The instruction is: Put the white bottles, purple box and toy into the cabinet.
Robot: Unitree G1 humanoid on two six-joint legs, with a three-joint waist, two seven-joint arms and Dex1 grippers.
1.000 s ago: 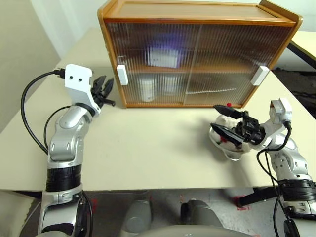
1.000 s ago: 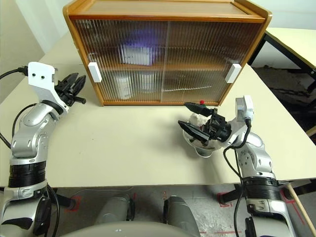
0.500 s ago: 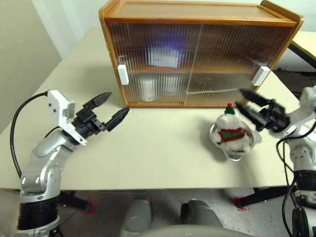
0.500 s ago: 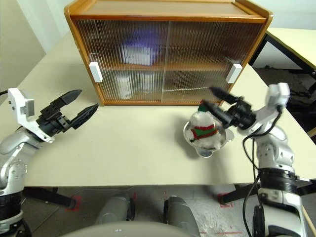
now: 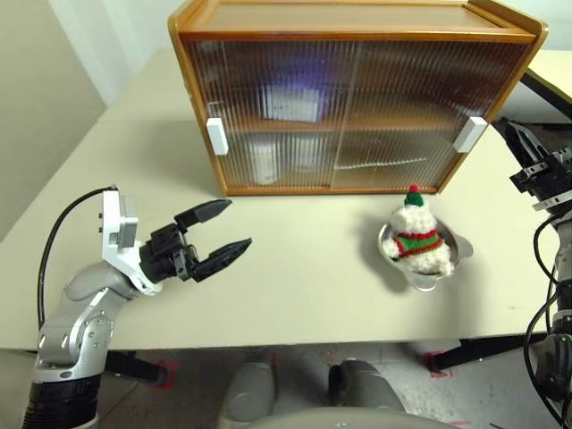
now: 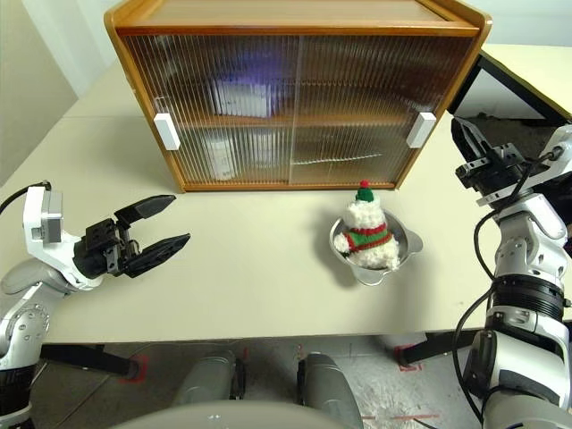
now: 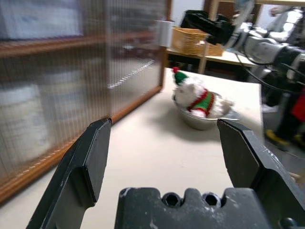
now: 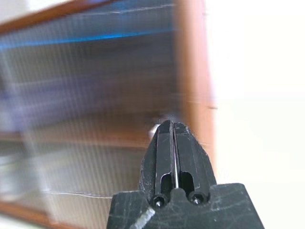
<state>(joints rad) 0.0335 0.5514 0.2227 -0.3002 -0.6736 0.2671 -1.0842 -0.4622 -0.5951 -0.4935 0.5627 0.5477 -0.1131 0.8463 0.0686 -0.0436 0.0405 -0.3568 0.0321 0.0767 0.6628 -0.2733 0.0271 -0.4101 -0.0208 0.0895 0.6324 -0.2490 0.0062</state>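
The toy (image 5: 418,234), a white plush with a red-and-green scarf and hat, sits in its silver bowl (image 5: 452,256) on the table in front of the cabinet's right half. Both ribbed doors of the cabinet (image 5: 357,27) are shut. Blurred through them I see a pale purple box (image 5: 295,103) on the upper shelf and the white bottles (image 5: 265,161) below. My left gripper (image 5: 238,223) hovers open and empty over the table's left front, pointing toward the toy (image 7: 193,95). My right gripper (image 6: 465,134) is raised beside the right door handle (image 6: 420,130), fingers (image 8: 172,143) shut on nothing.
The left door handle (image 5: 215,136) is white, at the cabinet's left end. The beige table (image 5: 295,295) reaches to the front edge below the toy. A second table with a wicker basket (image 7: 190,43) stands off to the right.
My right gripper has left the toy and bowl, swung up and right toward the right handle, and shut. My left gripper has drawn back from the left handle and opened wide.
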